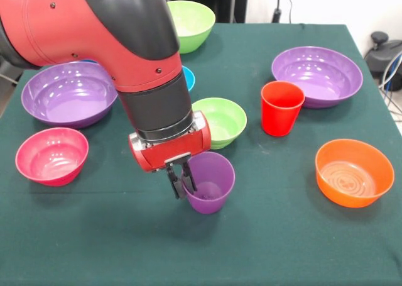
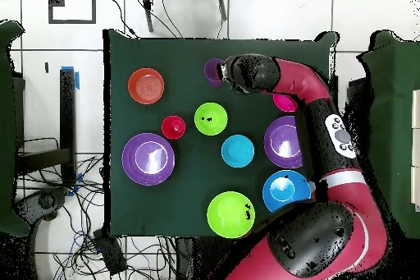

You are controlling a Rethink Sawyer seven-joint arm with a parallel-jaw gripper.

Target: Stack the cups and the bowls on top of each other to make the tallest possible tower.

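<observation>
- The gripper is sitting at the rim of the purple cup, low in the middle of the front view.
- Its two thin fingers are sitting close together over the cup's left wall. They look like they are pinching the rim, one finger inside and one outside.
- I think the step is picking up this cup to start the tower.
- To do it well, the pinch should be staying tight and the cup should be going straight up, so it is not tipping or sliding out.
- The red cup is standing up and to the right, and the small lime green bowl is just behind the purple cup. Either one could be a spot to stack on.
- The arm is coming down from the upper left of the front view, with its wrist pointing down.
- In the overhead view, the arm is curving up the right side and reaching left toward the purple cup near the top of the table.
</observation>
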